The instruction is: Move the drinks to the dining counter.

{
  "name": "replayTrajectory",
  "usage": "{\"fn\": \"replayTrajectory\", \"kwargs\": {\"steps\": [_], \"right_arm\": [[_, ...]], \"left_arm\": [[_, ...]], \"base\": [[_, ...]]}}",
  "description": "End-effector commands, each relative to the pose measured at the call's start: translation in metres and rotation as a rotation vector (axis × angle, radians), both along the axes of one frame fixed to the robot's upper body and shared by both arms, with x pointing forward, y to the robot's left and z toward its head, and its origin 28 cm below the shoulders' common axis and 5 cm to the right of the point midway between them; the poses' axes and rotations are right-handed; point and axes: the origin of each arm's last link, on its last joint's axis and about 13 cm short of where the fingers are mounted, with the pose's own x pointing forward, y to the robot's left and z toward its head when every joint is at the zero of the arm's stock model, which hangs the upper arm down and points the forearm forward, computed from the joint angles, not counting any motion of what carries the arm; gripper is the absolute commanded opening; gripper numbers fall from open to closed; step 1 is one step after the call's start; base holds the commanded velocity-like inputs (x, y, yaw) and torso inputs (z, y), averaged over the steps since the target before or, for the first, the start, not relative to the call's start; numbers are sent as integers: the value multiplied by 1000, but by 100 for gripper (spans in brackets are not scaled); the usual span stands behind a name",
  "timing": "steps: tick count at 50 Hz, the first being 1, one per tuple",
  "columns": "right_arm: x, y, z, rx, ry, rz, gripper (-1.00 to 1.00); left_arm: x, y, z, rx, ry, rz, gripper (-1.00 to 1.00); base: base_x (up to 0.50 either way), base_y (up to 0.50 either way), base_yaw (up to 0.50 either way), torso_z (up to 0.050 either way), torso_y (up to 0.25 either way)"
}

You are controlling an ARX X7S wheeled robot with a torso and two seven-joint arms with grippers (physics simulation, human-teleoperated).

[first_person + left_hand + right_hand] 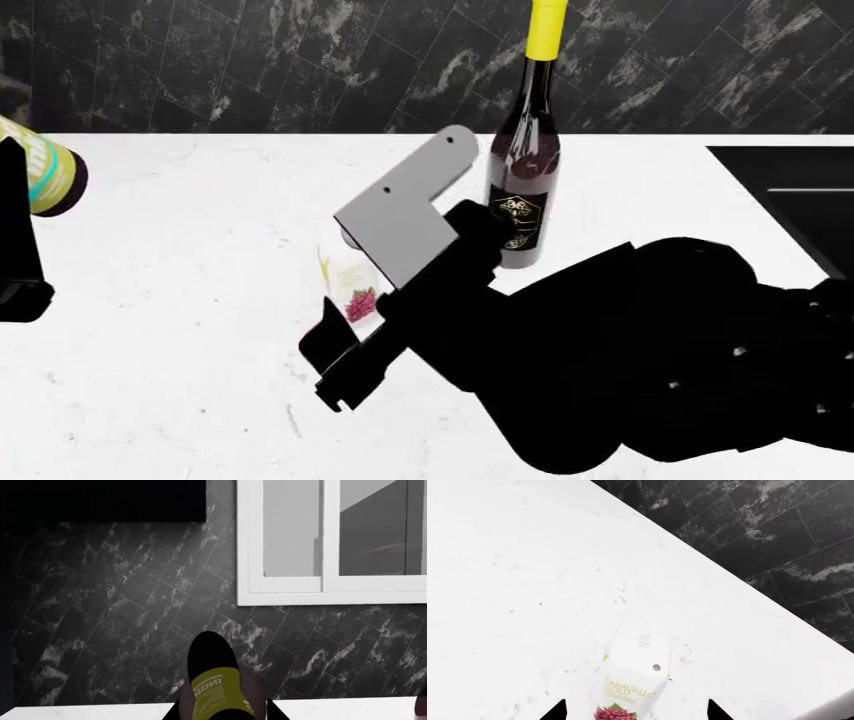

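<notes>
In the left wrist view, the left pincer (223,715) is closed around the small dark bottle (215,680) with the yellow-green label. The bottle stands up between the two dark fingertips (277,712), above the white tabletop (87,712). Behind it is a wall of black marble tiles (120,605) and a white window frame (327,587).

In the head view, the same small bottle (47,178) is at the far left edge, held above the tabletop (174,330) by the left pincer (20,250). The tall wine bottle (523,150) with the yellow foil top stands upright near the back of the tabletop, close to the tiled wall (267,60). The white carton (354,285) with the grape picture stands in front of it, partly hidden by the right arm. The black sink (794,190) is at the right.

In the right wrist view, the right pincer (635,711) is open, with one fingertip (555,711) on each side of the carton (634,677). The carton stands on the tabletop (527,555), and I cannot tell whether the fingertips touch it
</notes>
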Motion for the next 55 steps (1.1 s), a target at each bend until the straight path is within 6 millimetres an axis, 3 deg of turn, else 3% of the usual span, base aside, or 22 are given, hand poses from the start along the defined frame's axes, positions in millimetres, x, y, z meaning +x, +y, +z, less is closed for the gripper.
{"fn": "replayTrajectory", "kwargs": {"steps": [1, 53, 54, 55], "right_arm": [[10, 2, -1, -10, 6, -6, 100], [45, 16, -23, 18, 100, 48, 100], [45, 16, -22, 26, 101, 54, -100], [44, 16, -22, 31, 103, 64, -100]], "left_arm": [[-1, 1, 1, -10, -10, 8, -100], [0, 2, -6, -6, -9, -10, -100], [-1, 2, -5, -7, -12, -10, -100], [-1, 2, -5, -7, -12, -9, -100]], "base": [[0, 0, 0, 0, 0], [0, 0, 0, 0, 0], [0, 0, 0, 0, 0], [0, 0, 0, 0, 0]]}}
